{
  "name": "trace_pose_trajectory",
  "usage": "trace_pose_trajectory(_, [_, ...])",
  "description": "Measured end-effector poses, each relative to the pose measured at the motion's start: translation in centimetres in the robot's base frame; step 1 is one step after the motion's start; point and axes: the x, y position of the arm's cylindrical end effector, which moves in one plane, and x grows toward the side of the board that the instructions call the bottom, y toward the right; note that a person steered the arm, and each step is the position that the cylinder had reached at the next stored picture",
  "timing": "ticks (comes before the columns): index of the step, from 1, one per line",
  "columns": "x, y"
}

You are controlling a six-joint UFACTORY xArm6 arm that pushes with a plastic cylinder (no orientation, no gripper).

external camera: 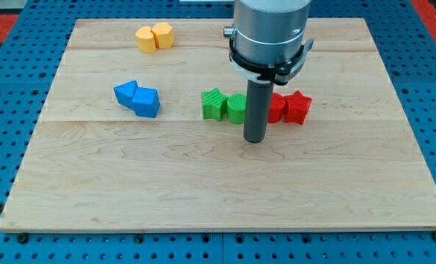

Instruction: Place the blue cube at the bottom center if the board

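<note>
Two blue blocks sit touching at the view's left middle: a blue block [128,93] with an angular top on the left and a blue cube [146,102] on its right. My tip [255,138] rests on the board near the centre, just below the seam between the green and red blocks. It stands well to the right of the blue cube, apart from it.
Two green blocks [223,105] and two red blocks [291,107] form a row right above my tip; the rod hides part of them. Two yellow blocks [154,37] sit touching at the view's top left. The wooden board [225,198] lies on a blue pegboard.
</note>
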Motion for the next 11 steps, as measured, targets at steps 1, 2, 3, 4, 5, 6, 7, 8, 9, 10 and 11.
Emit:
trace_pose_trajectory(1, [0.1, 0.0])
trace_pose_trajectory(2, [0.1, 0.1])
trace_pose_trajectory(3, [0.1, 0.9])
trace_pose_trajectory(4, [0.6, 1.0])
trace_pose_trajectory(5, [1.5, -0.6])
trace_pose_trajectory(6, [1.5, -4.6])
trace_pose_trajectory(7, [1.1, -10.6])
trace_pose_trajectory(8, [2.6, -15.0])
trace_pose_trajectory(9, [2.5, -22.6])
trace_pose_trajectory(10, [-4.6, -26.0])
trace_pose_trajectory(11, [-10.9, -26.0])
